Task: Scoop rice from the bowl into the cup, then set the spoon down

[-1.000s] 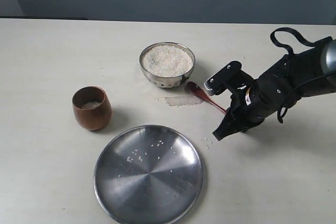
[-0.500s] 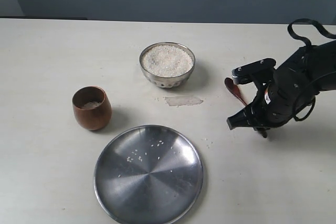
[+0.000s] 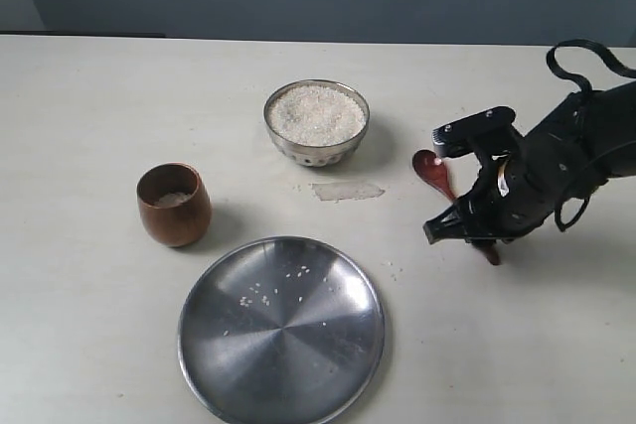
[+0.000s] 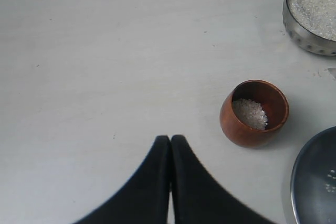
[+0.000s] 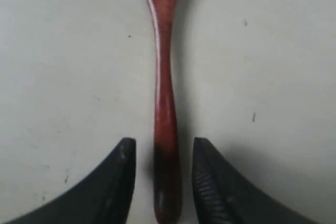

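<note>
The reddish-brown wooden spoon (image 3: 435, 174) (image 5: 164, 103) lies flat on the table to the right of the steel bowl (image 3: 317, 123) (image 4: 313, 14), which is heaped with rice (image 3: 316, 113). My right gripper (image 3: 459, 228) (image 5: 164, 150) is open, its fingers straddling the end of the spoon's handle with a gap on each side. The brown wooden cup (image 3: 174, 205) (image 4: 255, 112) stands at the left with a little rice at its bottom. My left gripper (image 4: 170, 141) is shut on nothing, hovering over bare table near the cup; it does not show in the exterior view.
A large flat steel plate (image 3: 281, 328) (image 4: 315, 179) with a few loose grains lies near the front. A pale smear (image 3: 346, 190) and stray grains mark the table between bowl and plate.
The right arm carried the spoon from beside the bowl off to the right and set it on the table; its jaws now stand apart round the handle.
</note>
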Tool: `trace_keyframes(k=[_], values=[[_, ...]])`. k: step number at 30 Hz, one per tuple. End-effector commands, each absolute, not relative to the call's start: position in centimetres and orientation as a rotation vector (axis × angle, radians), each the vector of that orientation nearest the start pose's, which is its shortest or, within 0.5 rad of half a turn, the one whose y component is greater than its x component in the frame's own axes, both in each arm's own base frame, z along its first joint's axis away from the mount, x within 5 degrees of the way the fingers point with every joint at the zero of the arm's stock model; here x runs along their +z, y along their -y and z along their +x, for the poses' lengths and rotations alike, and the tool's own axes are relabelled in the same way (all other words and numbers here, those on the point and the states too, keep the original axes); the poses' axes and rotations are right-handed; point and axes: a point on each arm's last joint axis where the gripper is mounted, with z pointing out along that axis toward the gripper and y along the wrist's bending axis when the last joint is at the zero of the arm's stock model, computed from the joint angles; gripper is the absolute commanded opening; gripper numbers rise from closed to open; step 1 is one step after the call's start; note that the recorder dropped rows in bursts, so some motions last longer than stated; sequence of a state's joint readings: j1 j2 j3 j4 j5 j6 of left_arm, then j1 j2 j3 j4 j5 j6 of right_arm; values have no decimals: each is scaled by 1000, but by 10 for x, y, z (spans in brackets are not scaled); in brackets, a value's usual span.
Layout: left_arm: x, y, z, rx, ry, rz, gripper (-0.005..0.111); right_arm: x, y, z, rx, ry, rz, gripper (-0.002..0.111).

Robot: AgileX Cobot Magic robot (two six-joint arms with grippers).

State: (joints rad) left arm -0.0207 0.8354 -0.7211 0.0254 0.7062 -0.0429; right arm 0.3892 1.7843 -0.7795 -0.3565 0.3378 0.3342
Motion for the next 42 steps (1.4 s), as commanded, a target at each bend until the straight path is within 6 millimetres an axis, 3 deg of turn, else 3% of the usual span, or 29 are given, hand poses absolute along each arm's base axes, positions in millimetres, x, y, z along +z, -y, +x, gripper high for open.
trace_keyframes(k=[1, 6, 14, 20, 27, 35, 42], values=[[315, 2, 159, -3, -2296, -10, 0, 120, -103, 266, 10, -2630, -591, 36], [315, 2, 159, -3, -2296, -10, 0, 127, -101, 253, 71, -2538, -608, 36], [315, 2, 159, -3, -2296, -10, 0, 135, -79, 258, 28, -2556, -496, 36], [315, 2, 159, -3, -2296, -10, 0, 134, -76, 258, 30, -2566, -473, 36], [315, 2, 159, -3, -2296, -10, 0, 127, -78, 250, 86, -2523, -482, 18], [315, 2, 159, -3, -2296, -10, 0, 120, -78, 250, 82, -2549, -487, 38], [315, 2, 159, -3, -2296, -10, 0, 108, -78, 249, 76, -2597, -496, 35]])
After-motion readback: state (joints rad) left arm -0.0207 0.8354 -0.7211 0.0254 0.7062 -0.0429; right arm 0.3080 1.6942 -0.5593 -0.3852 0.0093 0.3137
